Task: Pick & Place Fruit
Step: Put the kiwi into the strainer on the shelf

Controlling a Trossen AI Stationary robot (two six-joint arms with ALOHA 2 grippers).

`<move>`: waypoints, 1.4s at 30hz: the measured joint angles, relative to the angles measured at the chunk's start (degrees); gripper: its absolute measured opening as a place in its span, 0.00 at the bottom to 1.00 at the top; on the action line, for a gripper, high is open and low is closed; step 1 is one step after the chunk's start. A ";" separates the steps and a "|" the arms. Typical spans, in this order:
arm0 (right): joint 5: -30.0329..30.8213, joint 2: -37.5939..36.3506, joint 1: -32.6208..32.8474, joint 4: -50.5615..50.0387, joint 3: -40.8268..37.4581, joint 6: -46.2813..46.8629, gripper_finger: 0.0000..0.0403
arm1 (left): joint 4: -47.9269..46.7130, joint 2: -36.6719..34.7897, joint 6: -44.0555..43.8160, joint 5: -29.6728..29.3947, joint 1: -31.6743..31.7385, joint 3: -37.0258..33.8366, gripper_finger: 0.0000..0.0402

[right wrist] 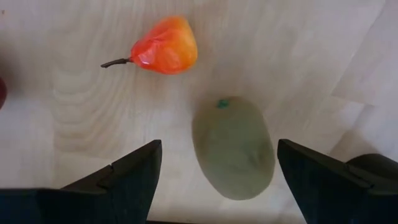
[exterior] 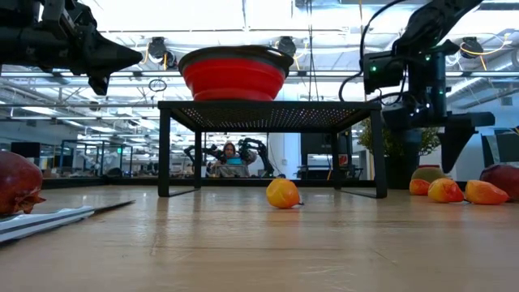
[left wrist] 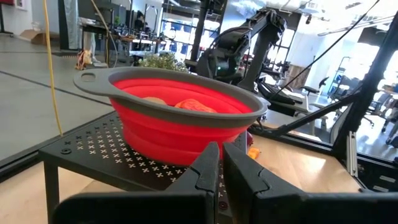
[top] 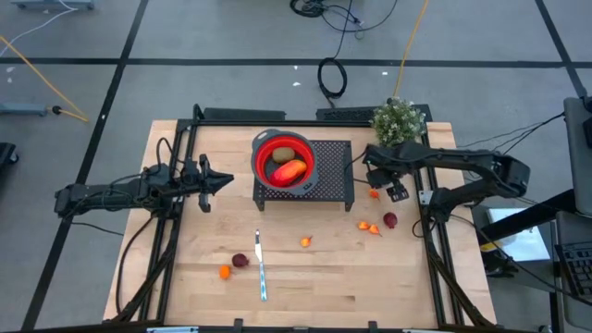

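Note:
A brown-green kiwi-like fruit lies on the wooden table, with a small orange pear-shaped fruit beside it. My right gripper hangs open above the kiwi-like fruit, pointing down, one finger on each side, touching nothing. In the high view it is just right of the black stand. A red bowl on that stand holds another kiwi-like fruit and a red-orange oval. My left gripper waits shut and level, left of the stand.
The black perforated stand carries the bowl. Loose on the table are small orange fruits, dark red ones and a knife. A small plant stands at the far right.

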 joint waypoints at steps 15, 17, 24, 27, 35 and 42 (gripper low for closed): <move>0.28 0.83 0.00 2.28 -0.41 0.28 0.78 | 0.00 -0.01 -0.59 0.02 0.00 0.00 0.05; 0.28 0.83 0.00 4.48 -1.84 1.04 0.78 | 0.00 -0.02 -0.57 0.02 0.00 0.00 0.05; 8.29 0.83 0.00 8.03 -6.08 3.08 0.78 | 0.00 0.00 -0.55 0.02 0.00 0.00 0.05; 9.17 0.83 0.00 8.01 -6.12 4.52 0.78 | 0.00 -0.02 -0.49 0.02 0.00 0.00 0.05; 9.07 0.83 0.00 8.11 -6.14 4.51 0.75 | -0.02 0.01 -0.26 0.02 0.00 0.00 0.05; 9.05 0.83 0.00 8.50 -6.14 4.66 0.61 | 0.00 -0.01 -0.26 0.02 0.00 0.00 0.05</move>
